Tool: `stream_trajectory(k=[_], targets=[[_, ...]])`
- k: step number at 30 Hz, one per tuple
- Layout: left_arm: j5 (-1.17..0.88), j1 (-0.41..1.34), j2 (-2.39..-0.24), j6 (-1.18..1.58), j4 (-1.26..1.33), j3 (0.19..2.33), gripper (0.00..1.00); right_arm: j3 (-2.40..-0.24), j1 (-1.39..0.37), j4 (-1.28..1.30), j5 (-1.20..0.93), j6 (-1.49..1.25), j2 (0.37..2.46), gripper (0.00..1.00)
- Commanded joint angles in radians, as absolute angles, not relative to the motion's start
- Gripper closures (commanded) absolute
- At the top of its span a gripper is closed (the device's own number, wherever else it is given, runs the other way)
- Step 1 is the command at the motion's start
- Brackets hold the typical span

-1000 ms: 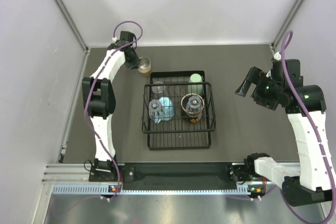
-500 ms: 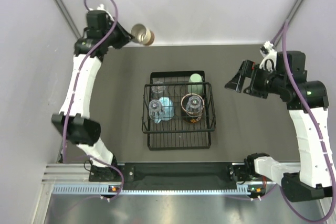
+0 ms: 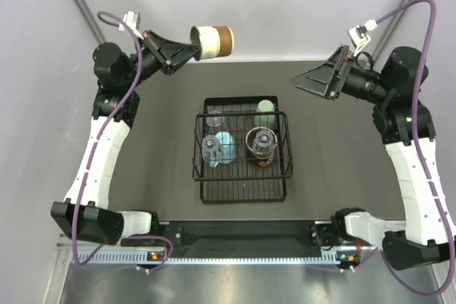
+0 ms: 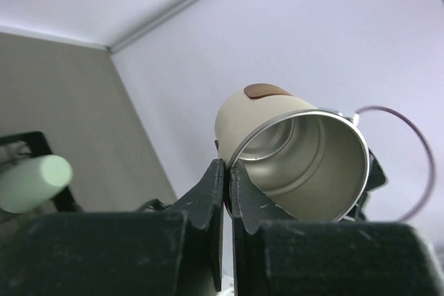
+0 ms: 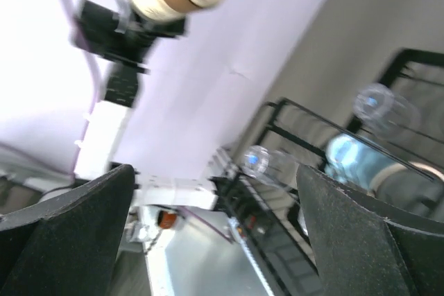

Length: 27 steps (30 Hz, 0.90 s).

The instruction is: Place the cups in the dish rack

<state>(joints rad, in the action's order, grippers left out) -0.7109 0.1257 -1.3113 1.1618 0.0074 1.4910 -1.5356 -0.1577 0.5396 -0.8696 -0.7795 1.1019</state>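
Nearest, the dish rack [image 3: 242, 191] stands about mid-desk, and its near part is bare wire. Midway back on its left side, a clear glass [image 3: 210, 149] touches the light blue mug [image 3: 226, 146]. Level with them on the right side is the red-lined dark cup [image 3: 261, 144]. Along the rack's far side are a second clear glass [image 3: 215, 119] and the pale green tumbler [image 3: 266, 113], which is at the far right corner.

Beyond the rack, the right gripper [image 3: 303, 80] hangs in the air toward the desk's far right corner. Its fingers [image 5: 69, 240] are spread wide with nothing between them.

Farthest, over the desk's far edge left of centre, the left gripper [image 3: 187, 49] is raised. It is pinched tight on the rim of the tan-brown cup [image 3: 214, 41], which lies sideways in the air with its mouth toward the wrist.
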Motion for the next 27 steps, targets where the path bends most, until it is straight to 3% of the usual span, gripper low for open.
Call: stream_trajectory(k=[1, 10, 27], targets=[[-0.788, 0.143, -1.209, 1.337, 0.294, 1.424, 1.0, -1.516, -0.201, 0.148, -0.977, -0.989, 1.094, 0.0], [-0.788, 0.172, -1.1, 1.46, 0.457, 1.289, 1.0, -1.627, -0.435, 0.098, -0.896, -0.991, 1.222, 0.0], [-0.772, 0.21, -1.012, 1.525, 0.517, 1.135, 1.0, -1.778, -0.586, 0.008, -0.893, -1.061, 1.417, 0.0]])
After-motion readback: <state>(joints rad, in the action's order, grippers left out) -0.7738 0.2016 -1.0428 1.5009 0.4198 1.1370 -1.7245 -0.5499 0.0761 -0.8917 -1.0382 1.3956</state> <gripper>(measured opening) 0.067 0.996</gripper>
